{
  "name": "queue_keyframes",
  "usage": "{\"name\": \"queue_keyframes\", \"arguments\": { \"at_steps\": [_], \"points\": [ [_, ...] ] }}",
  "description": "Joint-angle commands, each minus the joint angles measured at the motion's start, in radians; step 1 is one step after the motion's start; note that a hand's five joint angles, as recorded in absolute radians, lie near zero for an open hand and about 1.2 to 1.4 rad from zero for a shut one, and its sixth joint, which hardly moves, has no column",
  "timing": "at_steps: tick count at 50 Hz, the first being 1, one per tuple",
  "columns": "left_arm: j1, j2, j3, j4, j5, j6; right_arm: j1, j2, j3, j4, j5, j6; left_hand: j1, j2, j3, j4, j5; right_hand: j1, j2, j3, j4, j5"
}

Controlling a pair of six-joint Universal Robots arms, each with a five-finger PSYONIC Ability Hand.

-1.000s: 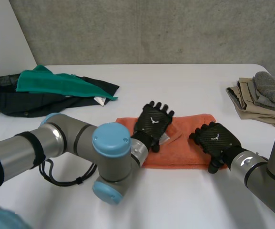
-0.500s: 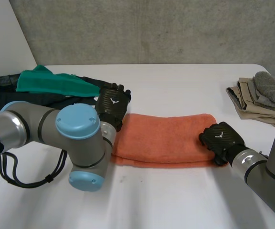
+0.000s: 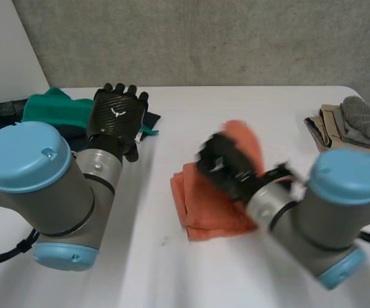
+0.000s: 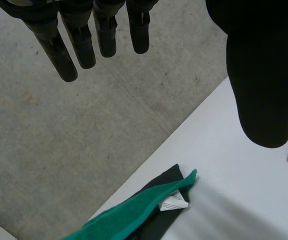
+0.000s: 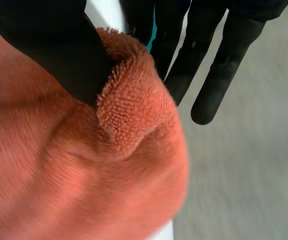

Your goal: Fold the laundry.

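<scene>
Over the white table [image 3: 249, 109] my right hand [image 3: 227, 168] pinches an end of the orange towel [image 3: 204, 208], mid-fold I reckon, left hand [image 3: 115, 119] spread empty; next I should lay it down squarely.

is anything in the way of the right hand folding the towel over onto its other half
Nothing visible does. The right hand pinches the lifted end of the towel above the half lying flat. The left hand hangs apart from it, by the green cloth.
</scene>
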Motion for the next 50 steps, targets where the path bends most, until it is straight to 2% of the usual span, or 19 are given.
{"name": "queue_keyframes", "arguments": {
  "at_steps": [1, 3, 8, 9, 12, 13, 17, 18, 23, 28, 33, 36, 43, 50],
  "points": [
    [0.002, -0.013, 0.004, -0.002, -0.001, -0.090, 0.090, 0.095, 0.019, -0.005, -0.100, 0.024, -0.029, -0.022, -0.025, -0.017, -0.009, -0.219, -0.312, -0.333, -0.342, -0.305],
    [-0.001, -0.019, 0.018, 0.000, 0.001, -0.116, 0.090, 0.094, 0.020, -0.005, -0.075, 0.038, -0.029, -0.022, -0.025, -0.017, -0.009, -0.865, -0.957, -0.979, -0.987, -0.950],
    [-0.021, -0.056, 0.081, -0.002, 0.004, -0.146, 0.009, 0.025, 0.040, 0.014, -0.020, 0.220, -0.023, -0.016, -0.019, -0.011, -0.004, -0.902, -0.994, -1.015, -1.024, -0.987],
    [-0.028, -0.067, 0.095, -0.003, 0.002, -0.148, -0.023, -0.045, 0.054, 0.021, -0.018, 0.356, -0.020, -0.013, -0.016, -0.008, -0.001, -0.902, -0.994, -1.015, -1.024, -0.987],
    [-0.077, -0.105, 0.151, -0.008, -0.001, -0.163, -0.068, -0.134, 0.071, 0.028, -0.024, 0.582, -0.017, -0.010, -0.013, -0.005, 0.002, -0.902, -0.994, -1.015, -1.024, -0.987],
    [-0.089, -0.114, 0.164, -0.008, -0.001, -0.168, -0.108, -0.173, 0.074, 0.030, -0.035, 0.722, -0.014, -0.007, -0.010, -0.002, 0.005, -0.902, -0.994, -1.015, -1.024, -0.987],
    [-0.129, -0.160, 0.205, -0.011, 0.002, -0.198, -0.212, -0.196, 0.053, 0.091, -0.046, 0.942, -0.005, 0.002, -0.001, 0.007, 0.014, -0.902, -0.994, -1.015, -1.024, -0.987],
    [-0.148, -0.186, 0.224, -0.015, 0.004, -0.208, -0.229, -0.198, 0.043, 0.119, -0.047, 0.955, -0.003, 0.005, 0.002, 0.009, 0.017, -0.902, -0.994, -1.015, -1.024, -0.987],
    [-0.209, -0.297, 0.306, -0.044, 0.004, -0.214, -0.283, -0.164, -0.041, 0.281, -0.035, 0.965, 0.000, 0.008, 0.005, 0.012, 0.020, -0.902, -0.994, -1.015, -1.024, -0.987],
    [-0.215, -0.407, 0.398, -0.150, -0.008, -0.217, -0.280, -0.008, -0.164, 0.409, -0.024, 0.938, 0.006, 0.013, 0.011, 0.018, 0.026, -0.902, -0.994, -1.015, -1.024, -0.987],
    [-0.209, -0.452, 0.414, -0.251, -0.089, -0.215, -0.269, 0.120, -0.282, 0.524, -0.049, 0.894, 0.006, 0.013, 0.011, 0.018, 0.026, -0.902, -0.994, -1.015, -1.024, -0.987],
    [-0.211, -0.453, 0.397, -0.262, -0.120, -0.214, -0.245, 0.167, -0.322, 0.548, -0.058, 0.880, 0.003, 0.011, 0.008, 0.015, 0.023, -0.902, -0.994, -1.015, -1.024, -0.987],
    [-0.228, -0.443, 0.322, -0.291, -0.123, -0.214, -0.228, 0.267, -0.402, 0.607, -0.041, 0.784, 0.000, 0.008, 0.005, 0.012, 0.020, -0.902, -0.994, -1.015, -1.024, -0.987],
    [-0.232, -0.423, 0.320, -0.376, -0.119, -0.217, -0.208, 0.247, -0.405, 0.610, 0.072, 0.616, -0.003, 0.005, 0.002, 0.009, 0.017, -0.902, -0.994, -1.015, -1.024, -0.987]
  ]
}}
